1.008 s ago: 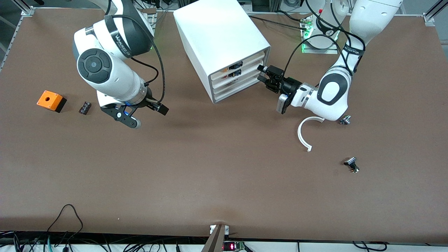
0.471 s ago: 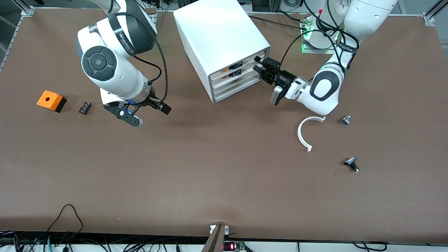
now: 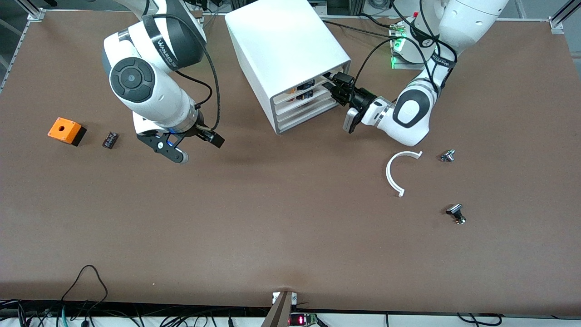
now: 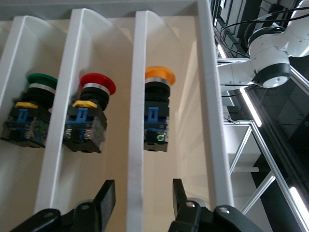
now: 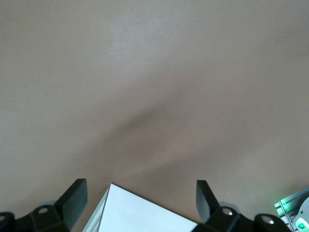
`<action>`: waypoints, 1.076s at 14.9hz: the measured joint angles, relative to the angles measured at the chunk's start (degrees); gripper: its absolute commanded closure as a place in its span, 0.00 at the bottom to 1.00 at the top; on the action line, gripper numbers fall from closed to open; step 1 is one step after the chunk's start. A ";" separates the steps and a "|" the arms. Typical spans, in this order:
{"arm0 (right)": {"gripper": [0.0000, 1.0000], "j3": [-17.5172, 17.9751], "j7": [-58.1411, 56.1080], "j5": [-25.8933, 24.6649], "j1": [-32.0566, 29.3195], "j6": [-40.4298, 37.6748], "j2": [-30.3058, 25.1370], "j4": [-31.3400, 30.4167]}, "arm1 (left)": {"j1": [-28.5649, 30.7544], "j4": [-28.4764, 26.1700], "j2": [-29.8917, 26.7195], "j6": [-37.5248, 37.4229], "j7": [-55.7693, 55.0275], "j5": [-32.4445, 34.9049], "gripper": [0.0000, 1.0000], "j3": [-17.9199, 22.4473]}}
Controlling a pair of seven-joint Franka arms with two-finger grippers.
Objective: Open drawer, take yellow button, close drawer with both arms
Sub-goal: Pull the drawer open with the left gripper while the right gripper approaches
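The counter is brown. The cabinet is white, its trays cream inside. The 3 buttons have caps of orange, red and green, over black-and-blue bodies. A box near the right arm's end is orange. A curved strip is white. Both arms are white with black bands.

The left gripper is held level at the end of a sharply bent left arm, its fingers spread apart. The right gripper hangs downward from the right arm, fingers wide apart.
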 measured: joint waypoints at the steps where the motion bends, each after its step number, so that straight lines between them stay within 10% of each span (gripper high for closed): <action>1: 0.00 0.00 0.04 0.00 0.00 0.00 0.00 0.07 | -0.33 0.00 0.04 0.61 0.08 0.00 1.00 -0.04; 10: 0.00 0.00 3.10 0.00 0.00 0.03 0.05 3.45 | 0.45 1.24 0.04 1.27 0.25 0.90 1.00 0.11; 16: 0.00 0.07 8.12 0.01 1.34 0.09 0.57 5.67 | 8.29 11.35 4.74 0.69 -2.11 8.31 1.00 0.65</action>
